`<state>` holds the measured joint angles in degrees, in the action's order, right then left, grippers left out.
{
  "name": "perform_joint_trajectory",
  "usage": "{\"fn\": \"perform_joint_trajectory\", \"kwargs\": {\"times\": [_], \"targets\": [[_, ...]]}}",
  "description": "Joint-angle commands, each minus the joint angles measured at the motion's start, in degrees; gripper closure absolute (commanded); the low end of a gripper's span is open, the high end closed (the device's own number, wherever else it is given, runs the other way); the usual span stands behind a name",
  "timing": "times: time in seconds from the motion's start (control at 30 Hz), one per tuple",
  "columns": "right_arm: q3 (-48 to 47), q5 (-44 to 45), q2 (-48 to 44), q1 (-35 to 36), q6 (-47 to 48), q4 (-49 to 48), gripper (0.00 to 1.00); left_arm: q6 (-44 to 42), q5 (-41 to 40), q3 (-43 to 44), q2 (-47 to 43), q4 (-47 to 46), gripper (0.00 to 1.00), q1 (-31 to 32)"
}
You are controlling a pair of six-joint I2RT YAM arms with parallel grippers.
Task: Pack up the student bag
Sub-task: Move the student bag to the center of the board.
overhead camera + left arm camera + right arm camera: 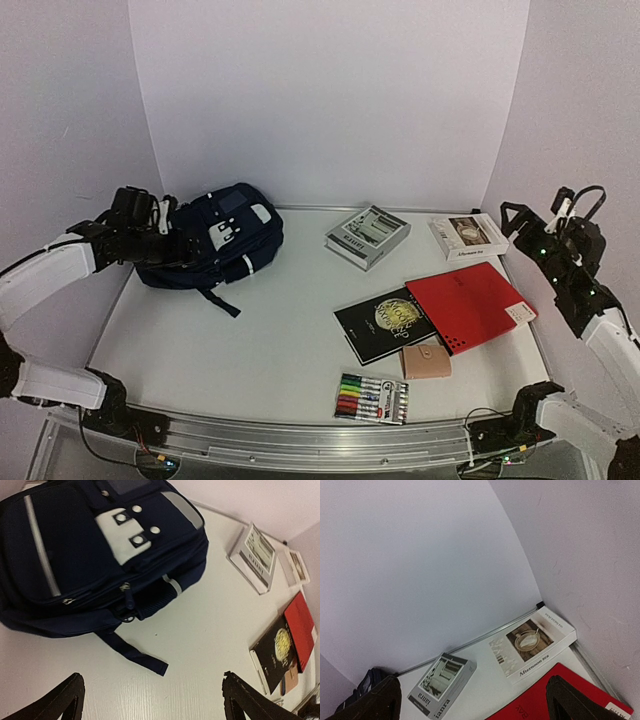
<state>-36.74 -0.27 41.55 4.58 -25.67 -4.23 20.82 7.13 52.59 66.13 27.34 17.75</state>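
Observation:
The student bag (215, 242) is a navy backpack with light grey patches, lying closed at the table's back left; it also shows in the left wrist view (90, 555) with a loose dark strap (135, 655) trailing on the table. My left gripper (165, 235) hangs open and empty at the bag's left side; in its own view it (152, 700) is above bare table near the strap. My right gripper (525, 225) is open and empty, raised at the far right above the white book (468, 236); in its own view it (472, 702) faces the back wall.
A grey book (366, 236) lies mid-back, also in the right wrist view (442, 685). A red folder (468, 303), a black book (385, 322), a tan wallet (425, 360) and a marker pack (372, 398) lie front right. The white book (532, 642) is near the back right corner.

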Motion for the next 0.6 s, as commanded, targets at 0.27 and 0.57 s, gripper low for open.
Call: {"fn": "perform_joint_trajectory", "kwargs": {"times": [0.27,0.57], "targets": [[-2.8,-18.63,8.46,0.45,-3.46,4.13,0.02,-17.62,-30.83,14.83,33.47,-2.86,0.02,15.94],[-2.26,-19.01,9.27,0.48,-2.47,5.93,0.02,-20.72,-36.85,16.45,40.36,-10.94,0.05,16.09]]}}
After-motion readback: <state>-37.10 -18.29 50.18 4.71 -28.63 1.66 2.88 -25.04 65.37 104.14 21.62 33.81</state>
